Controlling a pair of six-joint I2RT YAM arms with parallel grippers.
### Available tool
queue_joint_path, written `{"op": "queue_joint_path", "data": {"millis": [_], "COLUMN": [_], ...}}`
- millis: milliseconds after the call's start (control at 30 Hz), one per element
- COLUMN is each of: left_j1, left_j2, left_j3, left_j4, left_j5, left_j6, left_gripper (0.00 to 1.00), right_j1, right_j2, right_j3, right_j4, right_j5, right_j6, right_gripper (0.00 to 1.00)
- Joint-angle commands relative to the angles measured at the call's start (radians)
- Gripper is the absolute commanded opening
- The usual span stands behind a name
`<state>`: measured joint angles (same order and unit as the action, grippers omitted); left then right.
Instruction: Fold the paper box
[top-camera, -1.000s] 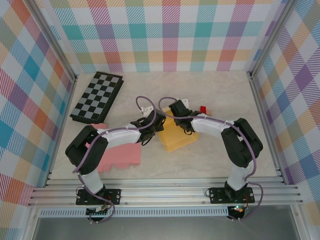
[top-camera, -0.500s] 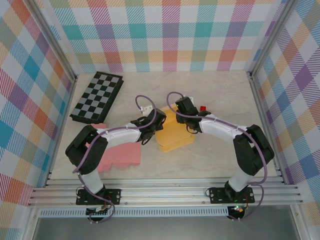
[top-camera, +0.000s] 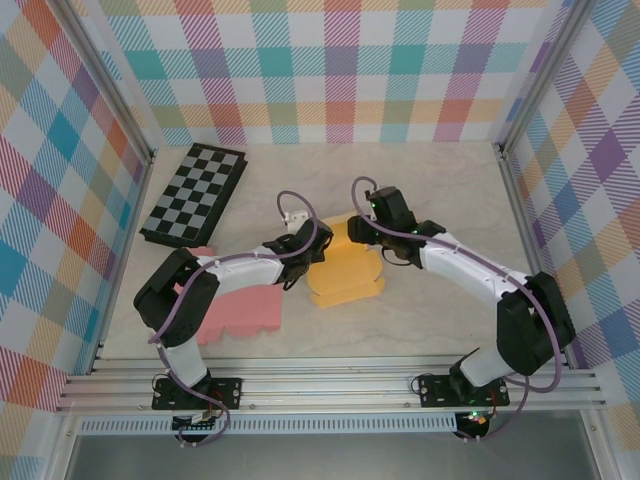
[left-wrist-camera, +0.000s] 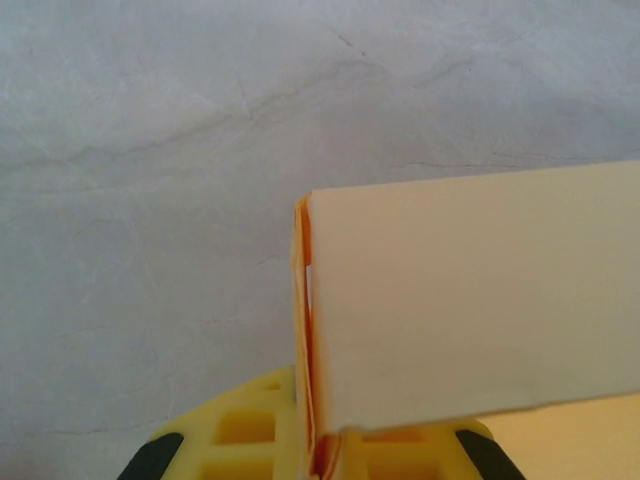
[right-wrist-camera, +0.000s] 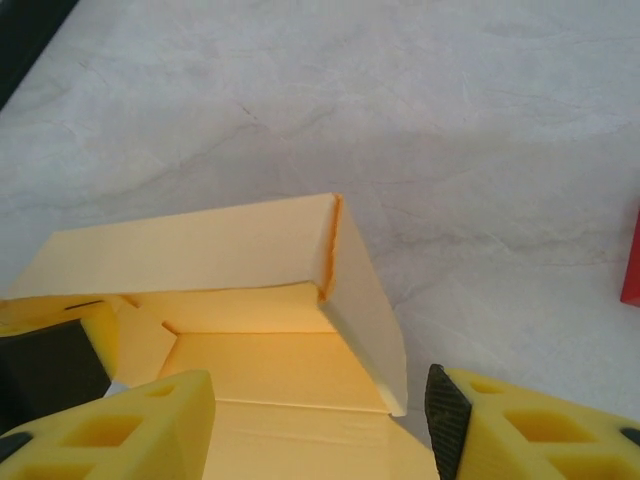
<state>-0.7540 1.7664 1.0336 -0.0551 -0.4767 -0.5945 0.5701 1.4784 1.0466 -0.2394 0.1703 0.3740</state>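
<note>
- Yellow paper box (top-camera: 345, 268) at the middle of the pale marbled surface (top-camera: 450, 320), between the two arms; partly folded, with walls standing up from a flat base.
- Left gripper (left-wrist-camera: 322, 445) clamped on one upright wall of the box, the thin doubled edge of that wall pinched between the yellow fingers (left-wrist-camera: 235, 445); in the overhead view, at the box's left side.
- Right gripper (right-wrist-camera: 320, 400) spread wide, holding nothing; yellow fingers (right-wrist-camera: 110, 430) on either side of a raised corner at the box's far side, black pad (right-wrist-camera: 440, 405) just beside the lower edge of the raised wall, contact not clear.
- From the right wrist: two walls meeting at an orange-tinted crease, a folded-in flap below them, the inner floor of the box toward the camera.
- From the left wrist: broad cream outer face of the pinched wall, slightly tilted, bare surface beyond.
- Red object (right-wrist-camera: 632, 258) at the right margin of the right wrist view, on the surface, apart from the box; kind not identifiable.
- Pink flat piece (top-camera: 245, 318) with a scalloped edge, near and left of the box, partly under the left arm.
- Black-and-white chessboard (top-camera: 193, 195) at the far left, well apart from the box.
- Plaid walls (top-camera: 340, 70) on three sides; metal rail (top-camera: 330, 378) along the near edge, carrying both arm bases.
</note>
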Motion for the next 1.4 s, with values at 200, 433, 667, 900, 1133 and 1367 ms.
{"op": "queue_joint_path", "data": {"millis": [200,433,667,900,1133,1367], "left_j1": [0.003,-0.021,-0.027,-0.027,-0.027,-0.025], "left_j2": [-0.024,0.006,0.036,0.045,0.051,0.057], "left_j3": [-0.104,-0.154,-0.181,-0.193,-0.195,-0.198], "left_j4": [0.242,0.411,0.473,0.501,0.503,0.501], "left_j5": [-0.083,-0.118,-0.122,-0.109,-0.109,-0.102], "left_j6": [0.255,0.367,0.384,0.394,0.390,0.381], "left_gripper": [0.00,0.00,0.00,0.00,0.00,0.00], "right_j1": [-0.067,-0.067,-0.067,-0.083,-0.098,-0.101], "right_j2": [0.033,0.110,0.134,0.144,0.165,0.194], "right_j3": [0.118,0.132,0.111,0.093,0.087,0.073], "right_j4": [-0.134,-0.111,-0.087,-0.088,-0.084,-0.090], "right_j5": [-0.105,-0.169,-0.178,-0.173,-0.190,-0.195], "right_j6": [0.038,0.072,0.074,0.072,0.064,0.062], "right_gripper": [0.59,0.52,0.39,0.37,0.30,0.25]}}
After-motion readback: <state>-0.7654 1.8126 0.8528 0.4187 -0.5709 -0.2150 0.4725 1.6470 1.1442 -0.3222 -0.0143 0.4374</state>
